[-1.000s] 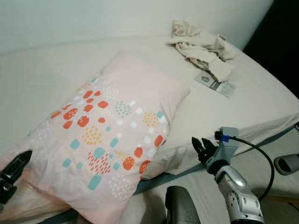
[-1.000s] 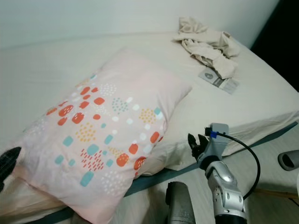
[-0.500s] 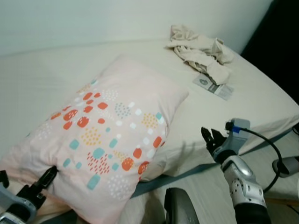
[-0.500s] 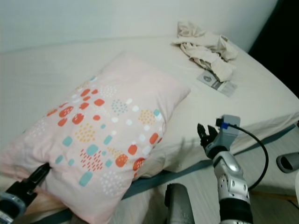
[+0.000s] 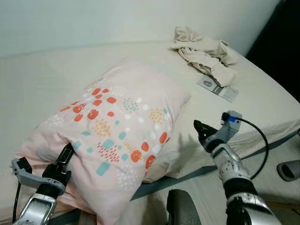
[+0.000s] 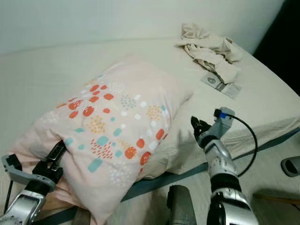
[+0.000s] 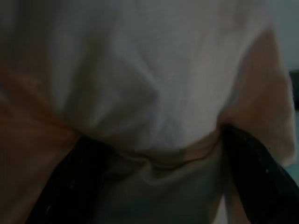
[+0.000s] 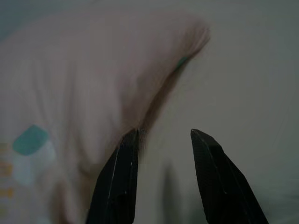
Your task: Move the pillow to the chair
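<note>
the left pincer (image 5: 65,157) is dug into the near left edge of the pillow (image 5: 117,136), its two black fingers (image 7: 254,172) spread wide with a fold of pink cloth bunched between them, not yet pinched. the right pincer (image 5: 202,132) hovers just beside the pillow's right edge, fingers parted narrowly and holding nothing, over the bed (image 5: 42,79). the pillow lies near the bed's front edge, one corner hanging past it. to do this step well, i judge that the left fingers should close on a thick fold of stuffing as well as cover, and the right should push in low at the side seam, so the load lifts level instead of sagging. the pillow is plump, soft and slack, pale pink cotton printed with orange and teal patches; the sheet is smooth cream. a crumpled beige cloth (image 5: 204,51) and a flat packet (image 5: 216,87) lie far back, well apart from the pillow.
</note>
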### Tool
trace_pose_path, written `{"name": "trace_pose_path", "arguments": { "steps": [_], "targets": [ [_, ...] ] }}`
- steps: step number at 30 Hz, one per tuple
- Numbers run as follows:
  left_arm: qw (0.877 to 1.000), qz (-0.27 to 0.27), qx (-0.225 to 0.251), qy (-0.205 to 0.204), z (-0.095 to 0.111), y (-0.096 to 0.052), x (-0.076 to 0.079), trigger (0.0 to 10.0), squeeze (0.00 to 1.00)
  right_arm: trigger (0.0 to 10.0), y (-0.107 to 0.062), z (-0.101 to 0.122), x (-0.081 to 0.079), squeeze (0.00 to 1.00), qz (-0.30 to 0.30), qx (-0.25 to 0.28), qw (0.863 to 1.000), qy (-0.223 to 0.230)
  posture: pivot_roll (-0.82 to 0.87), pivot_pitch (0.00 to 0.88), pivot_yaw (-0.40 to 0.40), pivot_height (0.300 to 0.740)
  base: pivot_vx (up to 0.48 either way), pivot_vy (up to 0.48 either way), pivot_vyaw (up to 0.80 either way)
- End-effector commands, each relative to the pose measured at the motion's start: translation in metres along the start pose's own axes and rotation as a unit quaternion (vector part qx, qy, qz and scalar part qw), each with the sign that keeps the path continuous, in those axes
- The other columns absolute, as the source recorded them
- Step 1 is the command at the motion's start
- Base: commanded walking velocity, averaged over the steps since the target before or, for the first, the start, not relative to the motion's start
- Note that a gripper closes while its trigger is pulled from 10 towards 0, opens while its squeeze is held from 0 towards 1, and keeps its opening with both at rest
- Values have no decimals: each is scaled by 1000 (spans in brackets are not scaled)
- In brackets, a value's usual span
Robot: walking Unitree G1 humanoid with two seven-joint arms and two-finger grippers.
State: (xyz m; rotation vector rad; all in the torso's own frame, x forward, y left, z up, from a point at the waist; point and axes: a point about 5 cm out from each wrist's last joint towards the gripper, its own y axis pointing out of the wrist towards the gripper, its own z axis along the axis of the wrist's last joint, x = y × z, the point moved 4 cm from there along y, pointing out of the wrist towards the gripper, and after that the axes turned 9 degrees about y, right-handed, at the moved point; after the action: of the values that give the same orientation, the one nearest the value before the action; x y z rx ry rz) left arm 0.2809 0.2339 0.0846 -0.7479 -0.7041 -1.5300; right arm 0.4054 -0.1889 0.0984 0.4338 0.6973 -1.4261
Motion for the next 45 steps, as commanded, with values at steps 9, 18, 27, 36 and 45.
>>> {"name": "trace_pose_path", "arguments": {
  "steps": [9,18,27,36,45],
  "targets": [
    [996,-17,-61,68,-9,9,10,0,1000,10000,15,-19,-26,0,5,-28,997,70,75,239,-93,590,0,0,0],
    [993,-4,-64,102,0,2,3,0,1000,10000,20,-49,-49,0,18,-79,990,117,107,264,-98,590,0,0,0],
    [991,3,-62,120,7,0,-1,0,1000,10000,18,-75,-75,0,64,-149,975,154,120,266,-102,590,0,0,0],
    [988,-1,-73,138,4,-1,1,0,1000,0,18,-82,-99,0,109,-173,967,153,120,251,-109,590,0,0,0],
    [982,-7,-51,179,15,7,8,0,1000,0,24,-66,-124,0,179,-128,975,-1,87,187,-118,590,0,0,0]
  ]
}}
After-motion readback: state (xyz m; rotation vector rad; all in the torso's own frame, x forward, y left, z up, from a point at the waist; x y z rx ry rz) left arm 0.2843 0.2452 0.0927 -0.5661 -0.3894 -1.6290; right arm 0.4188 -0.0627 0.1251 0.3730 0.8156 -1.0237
